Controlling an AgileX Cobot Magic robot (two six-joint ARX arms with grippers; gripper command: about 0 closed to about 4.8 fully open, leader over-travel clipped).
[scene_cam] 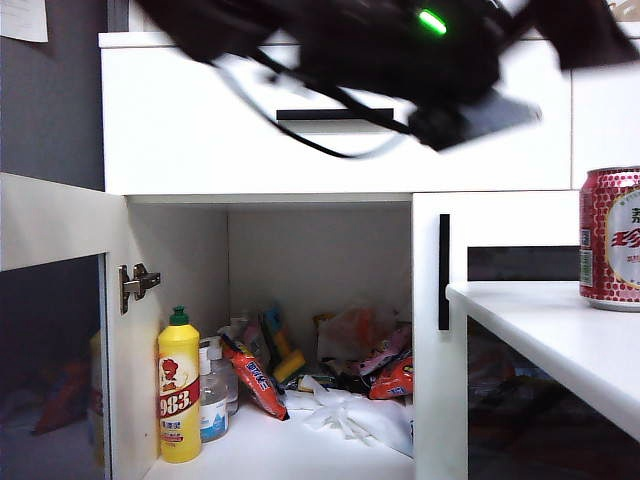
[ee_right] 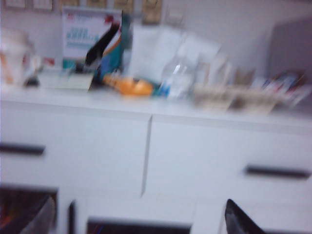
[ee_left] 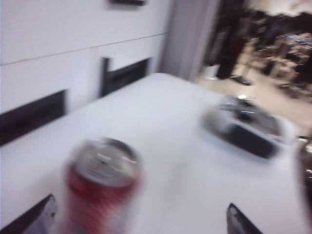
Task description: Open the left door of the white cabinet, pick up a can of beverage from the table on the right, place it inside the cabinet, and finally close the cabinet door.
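The white cabinet (scene_cam: 200,130) has its left door (scene_cam: 55,230) swung wide open, glass panel toward the left edge. The red can of beverage (scene_cam: 610,238) stands upright on the white table (scene_cam: 560,340) at the right. In the blurred left wrist view, my left gripper (ee_left: 139,223) is open above the table (ee_left: 185,161). The can (ee_left: 102,183) stands ahead between the two fingertips, closer to one, and is not gripped. My right gripper (ee_right: 139,222) is open with nothing in it and faces the cabinet's drawer fronts (ee_right: 87,146). A blurred black arm (scene_cam: 400,50) crosses the top of the exterior view.
Inside the cabinet stand a yellow bottle marked 983 (scene_cam: 179,390) and a clear bottle (scene_cam: 213,400), beside snack packets (scene_cam: 385,370) and a white cloth (scene_cam: 360,415). The neighbouring door (scene_cam: 430,330) is shut. A dark grey object (ee_left: 248,129) lies on the table. Clutter (ee_right: 129,87) covers the cabinet top.
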